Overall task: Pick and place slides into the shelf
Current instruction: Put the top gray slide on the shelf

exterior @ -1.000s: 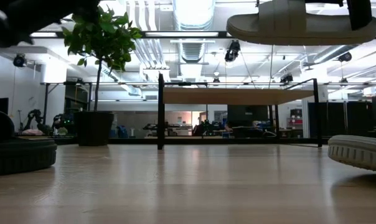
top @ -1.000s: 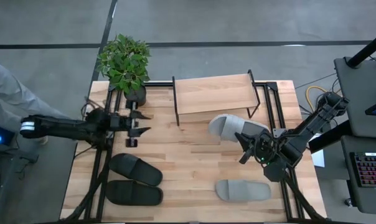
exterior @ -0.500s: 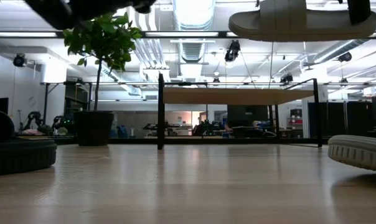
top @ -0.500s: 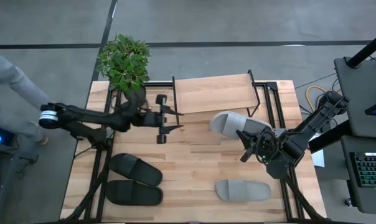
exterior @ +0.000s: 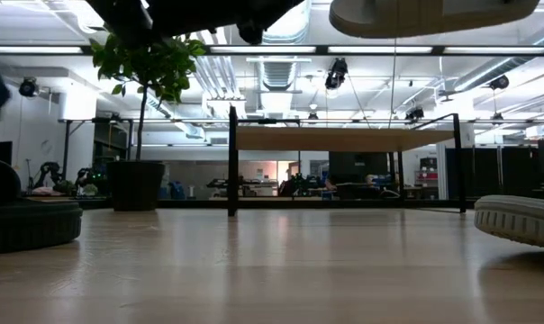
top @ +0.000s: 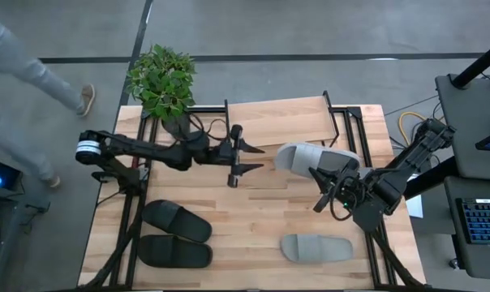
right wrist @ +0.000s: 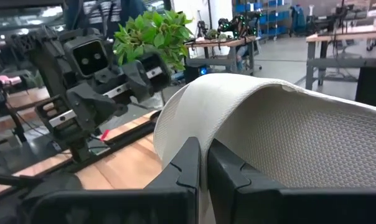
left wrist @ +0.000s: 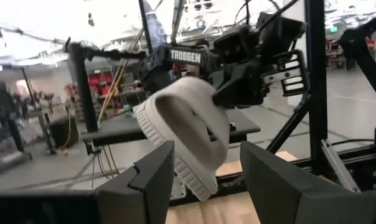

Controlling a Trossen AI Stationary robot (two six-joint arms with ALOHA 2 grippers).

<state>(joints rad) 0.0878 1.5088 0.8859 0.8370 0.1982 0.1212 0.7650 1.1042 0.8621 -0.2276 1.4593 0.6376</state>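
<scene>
My right gripper (top: 324,180) is shut on a light grey slide (top: 310,156), held in the air in front of the shelf (top: 281,122). From the table's left my left gripper (top: 257,158) reaches toward that slide (left wrist: 185,134), open, with a gap between them. The low view shows the held slide's sole (exterior: 434,13) high up. A second grey slide (top: 315,247) lies sole down at the near right. Two black slides (top: 176,219) (top: 174,253) lie at the near left. My right gripper pinches the edge of the grey slide's wide strap (right wrist: 194,134) between its two shut fingers (right wrist: 228,174). The fingers come level from the table's right side. The slide is lifted clear of the table and tilted, with its strap opening toward my left gripper.
A potted plant (top: 162,81) stands at the far left corner beside the shelf. A person (top: 22,57) walks past the table's left side. Black frame rails (top: 358,146) run along both table sides. Bare wood (top: 253,219) shows between the slides.
My left gripper has swept from beside the plant toward the table's right, ending just short of the held grey slide. My right gripper has risen a little and rolled, tipping the slide. The person at the left has walked farther away.
</scene>
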